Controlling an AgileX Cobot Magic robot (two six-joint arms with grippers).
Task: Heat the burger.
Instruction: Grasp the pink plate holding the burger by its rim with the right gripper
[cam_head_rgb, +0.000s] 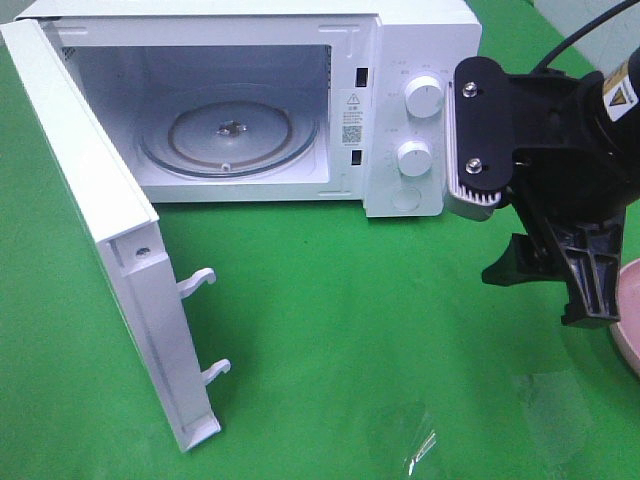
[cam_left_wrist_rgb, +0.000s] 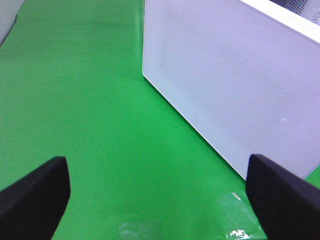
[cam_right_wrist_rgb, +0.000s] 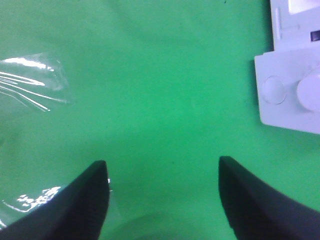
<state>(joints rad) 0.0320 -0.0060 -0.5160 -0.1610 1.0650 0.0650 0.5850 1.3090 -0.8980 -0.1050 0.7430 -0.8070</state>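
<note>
The burger is out of view in all three views. The white microwave (cam_head_rgb: 400, 110) stands at the back with its door (cam_head_rgb: 110, 250) swung wide to the left, and its glass turntable (cam_head_rgb: 230, 135) is bare. My right gripper (cam_head_rgb: 545, 295) hangs over the green cloth in front of the microwave's knobs (cam_head_rgb: 424, 98), next to the pink plate (cam_head_rgb: 630, 320). In the right wrist view that gripper (cam_right_wrist_rgb: 165, 200) is open with only cloth between its fingers. My left gripper (cam_left_wrist_rgb: 160, 205) is also open and holds nothing, beside a white microwave panel (cam_left_wrist_rgb: 235, 85).
Only a sliver of the pink plate shows at the right edge. The open door juts toward the front left, with two latch hooks (cam_head_rgb: 205, 330) sticking out. Clear plastic film (cam_head_rgb: 420, 445) lies on the cloth at the front.
</note>
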